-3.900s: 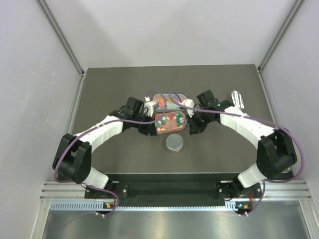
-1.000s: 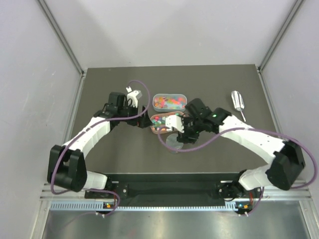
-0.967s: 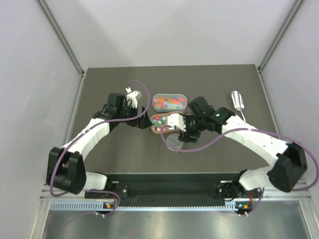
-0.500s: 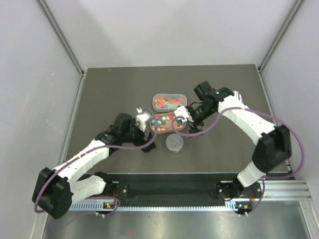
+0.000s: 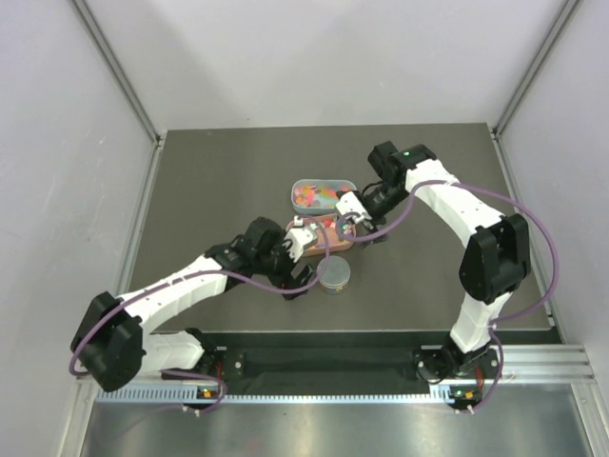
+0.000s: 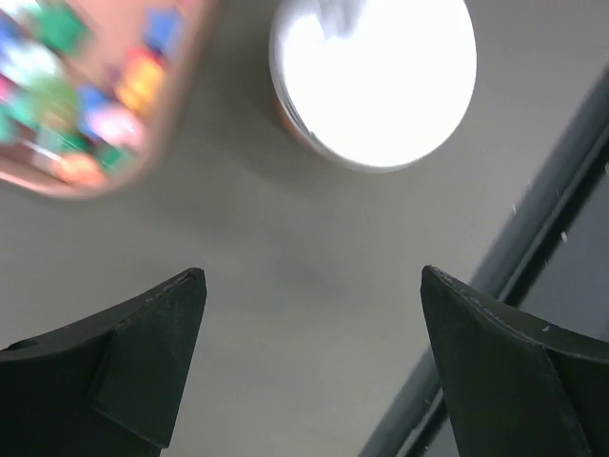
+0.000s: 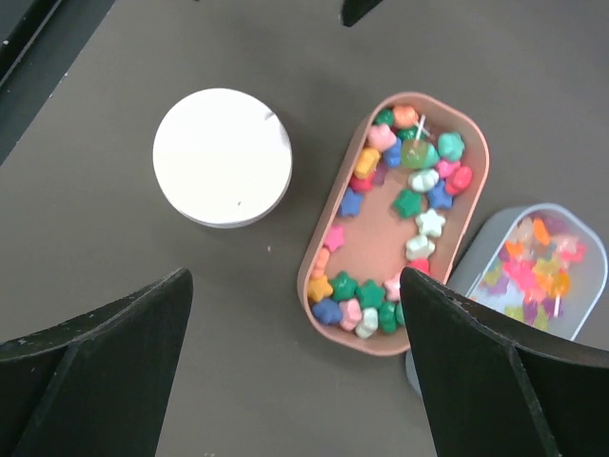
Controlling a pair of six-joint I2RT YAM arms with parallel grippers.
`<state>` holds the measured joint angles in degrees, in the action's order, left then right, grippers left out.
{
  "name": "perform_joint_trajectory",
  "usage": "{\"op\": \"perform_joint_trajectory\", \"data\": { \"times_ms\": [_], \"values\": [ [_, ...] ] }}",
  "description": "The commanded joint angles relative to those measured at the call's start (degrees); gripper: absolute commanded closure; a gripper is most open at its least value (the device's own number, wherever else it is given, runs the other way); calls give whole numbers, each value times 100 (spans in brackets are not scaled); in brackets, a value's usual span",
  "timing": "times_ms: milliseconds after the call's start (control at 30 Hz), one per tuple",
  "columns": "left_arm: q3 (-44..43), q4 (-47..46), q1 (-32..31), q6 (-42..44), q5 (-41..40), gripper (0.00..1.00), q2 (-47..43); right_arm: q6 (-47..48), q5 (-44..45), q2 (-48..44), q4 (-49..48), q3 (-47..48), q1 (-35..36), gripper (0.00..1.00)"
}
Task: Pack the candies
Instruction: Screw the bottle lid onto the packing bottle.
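The left arm [image 5: 190, 286] reaches in from the near left corner over the dark worktop [image 5: 219, 181]. Its fingers [image 5: 298, 273] hang just left of the round jar [image 5: 334, 274], spread wide and grasping nothing. In the left wrist view bare worktop fills the gap between the two dark tips, and the jar's pale lid [image 6: 376, 81] lies ahead of them, apart from both.

The jar stands upright with its lid on, near the front edge of the worktop. Just behind it lies an oval pink tray [image 7: 366, 243], close to the jar but not touching it. The candies [image 7: 409, 203] sit in this tray as small star shapes in green, blue, pink, white, orange and red; they crowd one end and line the rim, leaving the middle of the tray floor bare.

Behind the tray is a clear box [image 7: 585, 309] holding more bright candies; the tray's far end lies close against it, and whether the two touch cannot be told.

The right arm [image 5: 457, 205] curves in from the right side. Its fingers [image 5: 364, 227] hover above the worktop just right of the tray, parted wide with nothing held. The right wrist view looks down between them onto the jar, the tray and the box together.
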<state>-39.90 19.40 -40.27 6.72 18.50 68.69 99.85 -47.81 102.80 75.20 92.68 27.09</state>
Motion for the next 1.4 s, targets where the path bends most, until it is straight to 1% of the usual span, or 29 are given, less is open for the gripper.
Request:
{"op": "perform_joint_trajectory", "data": {
  "times_ms": [0,33,67,100,200,233,267,300,333,400,433,467,500,533,567,600,633,700,733,800,900,933,967,1000,1033,1133,1300,1333,1367],
  "values": [
    [-1044,169,2,278,-413,1,311,-70,-535,-252,699,215,-248,11],
    [-1464,170,10,77,-696,1,547,-228,-562,-339,654,198,-327,10],
    [-1616,170,-42,40,-829,2,636,-290,-580,-392,576,180,-362,11],
    [-1696,74,-147,-38,-1562,1,716,-352,-658,-480,531,154,-441,11],
    [-1565,-190,-393,-617,-2226,1,882,-528,-791,-638,259,-13,-538,10],
    [-1417,-286,-429,-1072,-2585,1,936,-668,-782,-682,154,-57,-573,10],
    [-1354,-348,-490,-1207,-2736,1,962,-747,-730,-709,-56,-136,-591,10],
    [-1249,-601,-543,-1278,-2868,1,902,-826,-703,-761,-162,-189,-608,10],
    [-987,-743,-604,-1444,-3174,2,831,-1088,-668,-779,-294,-242,-652,10],
    [-722,-981,-736,-1638,-3247,1,621,-1449,-510,-823,-760,-365,-705,10],
    [-477,-990,-771,-1987,-3317,2,533,-1686,-458,-815,-935,-374,-697,10],
    [-310,-999,-789,-2156,-3266,1,393,-1793,-309,-815,-1006,-417,-705,10],
    [-125,-1034,-798,-2288,-3187,1,69,-1924,-247,-832,-1103,-418,-705,10],
    [303,-1191,-807,-2507,-3151,1,-134,-2222,-194,-850,-1287,-435,-705,10],
    [516,-1280,-807,-2561,-3107,1,-528,-2372,-133,-885,-1375,-462,-705,11],
    [727,-1394,-807,-2579,-3037,1,-688,-2505,-114,-955,-1455,-488,-705,10],
    [1095,-1525,-807,-2597,-2958,1,-829,-2558,-114,-1007,-1499,-532,-705,10],
    [1509,-1676,-798,-2684,-2695,1,-1075,-2541,-141,-1165,-1674,-769,-679,10],
    [1581,-1676,-807,-2807,-2633,1,-1085,-2567,-158,-1201,-1849,-848,-661,10],
    [1573,-1737,-912,-2808,-2501,1,-805,-2585,-237,-1280,-1982,-1024,-600,10],
    [1660,-1869,-1228,-3115,-2308,1,-295,-2716,-404,-1351,-2202,-1200,-530,10],
    [1687,-1887,-1507,-3115,-2299,1,-199,-2708,-465,-1368,-2237,-1217,-503,10],
    [1722,-2192,-1710,-3063,-2403,1,-67,-2717,-492,-1386,-2246,-1261,-494,10],
    [1818,-2299,-1886,-3037,-2578,1,-31,-2699,-501,-1447,-2273,-1288,-494,9],
    [1863,-2352,-2105,-3071,-2588,1,-5,-2656,-510,-1474,-2290,-1340,-494,9],
    [2109,-2651,-2423,-3212,-2685,1,40,-2480,-457,-1561,-2264,-1446,-494,9],
    [2232,-2906,-2415,-3562,-2886,1,373,-2330,-413,-1623,-2290,-1683,-494,9],
    [2250,-3063,-2389,-3607,-2939,1,513,-2313,-439,-1606,-2290,-1753,-486,9],
    [2232,-3117,-2354,-3642,-2931,1,906,-2269,-466,-1580,-2290,-1806,-494,9]
  ]
}}
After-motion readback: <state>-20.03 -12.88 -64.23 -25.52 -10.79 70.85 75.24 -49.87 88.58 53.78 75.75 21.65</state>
